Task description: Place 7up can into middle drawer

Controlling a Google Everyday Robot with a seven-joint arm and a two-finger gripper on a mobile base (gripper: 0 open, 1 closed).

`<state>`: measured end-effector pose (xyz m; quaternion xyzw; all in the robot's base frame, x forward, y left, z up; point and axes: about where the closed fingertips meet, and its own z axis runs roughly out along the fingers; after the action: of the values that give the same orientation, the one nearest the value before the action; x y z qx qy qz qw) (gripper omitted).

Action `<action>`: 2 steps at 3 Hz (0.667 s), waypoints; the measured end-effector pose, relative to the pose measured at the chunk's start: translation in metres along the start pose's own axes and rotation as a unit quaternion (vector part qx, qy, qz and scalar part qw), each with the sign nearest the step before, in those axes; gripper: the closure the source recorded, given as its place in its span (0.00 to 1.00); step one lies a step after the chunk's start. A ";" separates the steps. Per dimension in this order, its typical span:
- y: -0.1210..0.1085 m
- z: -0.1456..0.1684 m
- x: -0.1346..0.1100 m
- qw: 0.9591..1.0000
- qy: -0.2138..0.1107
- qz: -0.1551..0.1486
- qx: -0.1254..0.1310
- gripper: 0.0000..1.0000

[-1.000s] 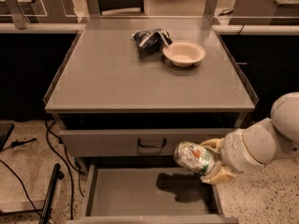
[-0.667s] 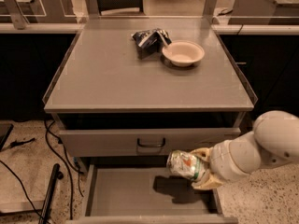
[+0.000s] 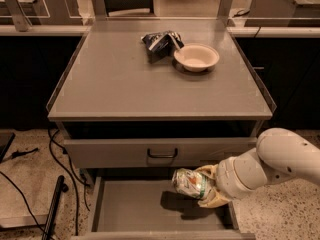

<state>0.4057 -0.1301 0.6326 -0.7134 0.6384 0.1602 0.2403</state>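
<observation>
Dim warm light is falling on a grey metal cabinet's counter (image 3: 125,84). Speckled terrazzo floor (image 3: 30,184) is spreading around it, with black cables (image 3: 22,152) trailing at the left and dark panels (image 3: 25,79) flanking it. The gripper (image 3: 207,186) is hovering low at the cabinet's front right.

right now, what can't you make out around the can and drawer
- Can: its right end, covered by the gripper shut on it, camera view.
- Drawer: front cut off by the picture's bottom edge; floor at right hidden by gripper and arm.
</observation>
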 end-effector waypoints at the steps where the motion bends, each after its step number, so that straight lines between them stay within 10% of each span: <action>1: 0.006 0.017 0.017 1.000 -0.002 -0.003 0.002 1.00; 2: 0.012 0.056 0.039 1.000 -0.010 -0.011 -0.001 1.00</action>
<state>0.4033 -0.1327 0.5638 -0.7191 0.6280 0.1648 0.2477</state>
